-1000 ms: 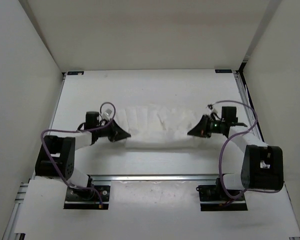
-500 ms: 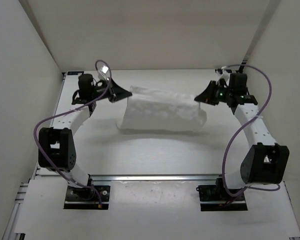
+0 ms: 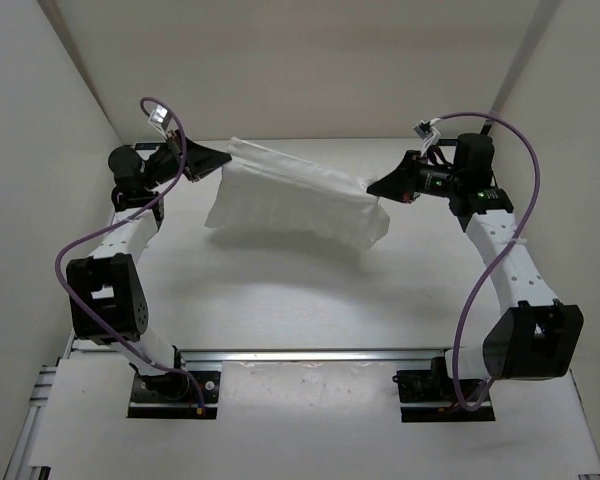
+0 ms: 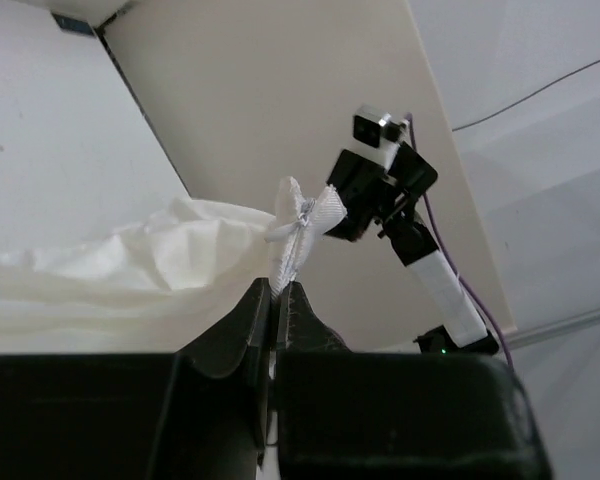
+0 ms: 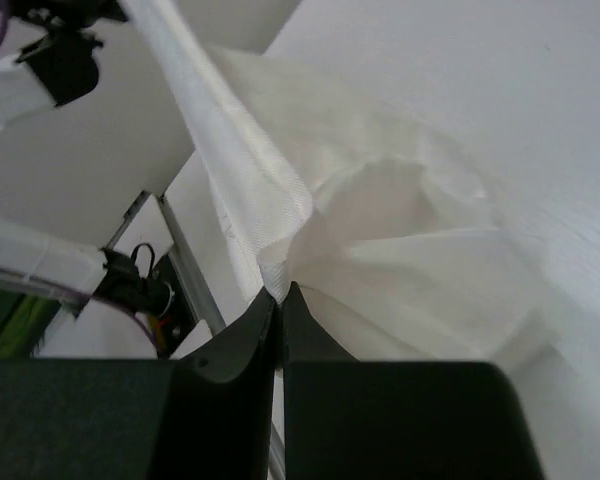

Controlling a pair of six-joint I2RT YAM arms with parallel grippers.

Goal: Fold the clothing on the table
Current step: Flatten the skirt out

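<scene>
Top external shows me the clothing (image 3: 298, 203) hanging in the air as a wrinkled white band, stretched between my two grippers over the far half of the table (image 3: 310, 310). Its lower edge sags and casts a soft shadow below. On my left wrist camera, the left gripper (image 4: 277, 300) has its jaws pinched on a bunched corner of the cloth. On my right wrist camera, the right gripper (image 5: 278, 298) is clamped on the opposite edge, with fabric draping away from the tips.
</scene>
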